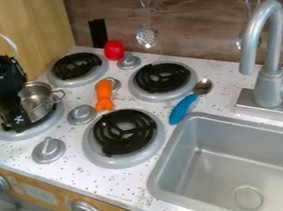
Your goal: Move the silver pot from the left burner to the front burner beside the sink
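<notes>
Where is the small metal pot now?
In the camera view, the pot is at the left, on the burner near the wooden wall, just right of the gripper.

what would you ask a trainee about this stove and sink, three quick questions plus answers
1. Which is the tool nearest to?
a) the faucet
b) the metal pot
c) the red thing

2. True or false: the blue-handled spoon lies in the sink.

3. How many black-coiled burners have no pot on them?

Key: 1. b; 2. false, the spoon lies on the counter; 3. three
</notes>
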